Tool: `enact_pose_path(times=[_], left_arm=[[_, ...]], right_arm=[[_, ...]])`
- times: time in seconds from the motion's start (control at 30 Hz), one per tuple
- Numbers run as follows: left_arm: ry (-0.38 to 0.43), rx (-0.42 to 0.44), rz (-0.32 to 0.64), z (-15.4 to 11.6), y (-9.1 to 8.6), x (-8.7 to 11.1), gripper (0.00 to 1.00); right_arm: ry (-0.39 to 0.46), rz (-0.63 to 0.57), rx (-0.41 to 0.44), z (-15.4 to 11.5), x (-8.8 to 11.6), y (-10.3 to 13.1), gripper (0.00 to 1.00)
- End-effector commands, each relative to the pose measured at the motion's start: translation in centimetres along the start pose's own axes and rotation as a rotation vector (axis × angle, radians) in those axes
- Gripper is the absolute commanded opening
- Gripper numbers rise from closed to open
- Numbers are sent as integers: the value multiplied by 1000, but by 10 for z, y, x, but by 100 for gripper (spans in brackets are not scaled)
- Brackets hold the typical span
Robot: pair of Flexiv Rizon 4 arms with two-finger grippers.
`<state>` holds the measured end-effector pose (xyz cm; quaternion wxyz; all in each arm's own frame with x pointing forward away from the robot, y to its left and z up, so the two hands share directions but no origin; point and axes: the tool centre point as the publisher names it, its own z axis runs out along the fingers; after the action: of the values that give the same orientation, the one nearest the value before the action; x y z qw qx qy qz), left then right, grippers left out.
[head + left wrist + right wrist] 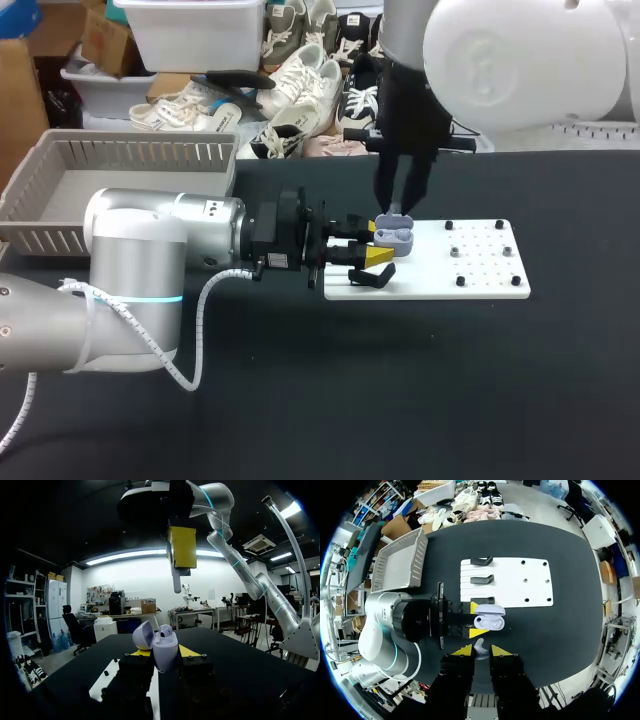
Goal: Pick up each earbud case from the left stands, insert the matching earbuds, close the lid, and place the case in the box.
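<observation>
Progress is judged to be partway through one case, at the insertion step. One lavender earbud case (490,617) is seen, off its stand and held just above the near edge of the white board (520,580), clamped from two sides between the yellow tips of the left gripper (476,620), with its lid (142,635) swung open. Directly over it the right gripper (481,651) is poised, its fingers pinched on one small pale earbud (479,646), which is not yet seated. A rounded shape in one well of the case, visible in the left wrist view, may be another earbud already in place, but this cannot be told for certain. Three black stands (481,560) are counted along the board's left side, none of them bearing a case. One grey slatted box (400,567) stands well apart to the left, and no case is seen in it. What is left, so far as can be judged, is seating this earbud, shutting the lid and carrying the case to the box; no further cases are visible.
</observation>
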<state>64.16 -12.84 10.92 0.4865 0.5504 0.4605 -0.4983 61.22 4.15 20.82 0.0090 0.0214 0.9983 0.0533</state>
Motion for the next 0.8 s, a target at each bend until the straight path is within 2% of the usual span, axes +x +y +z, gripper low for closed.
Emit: enact_pose_path(times=[0.03, 0.17, 0.33, 0.8], left_arm=[[-1, 1, 0, 0, 1, 1, 0], [-1, 1, 0, 0, 1, 1, 0], [-1, 1, 0, 0, 1, 1, 0], [-1, 1, 0, 0, 1, 1, 0]], right_arm=[[-2, -7, 8, 1, 1, 1, 0], [-27, -17, 9, 1, -4, 2, 0], [-72, -102, 20, 4, -5, 7, 0], [-72, -136, 18, 18, -15, 7, 0]])
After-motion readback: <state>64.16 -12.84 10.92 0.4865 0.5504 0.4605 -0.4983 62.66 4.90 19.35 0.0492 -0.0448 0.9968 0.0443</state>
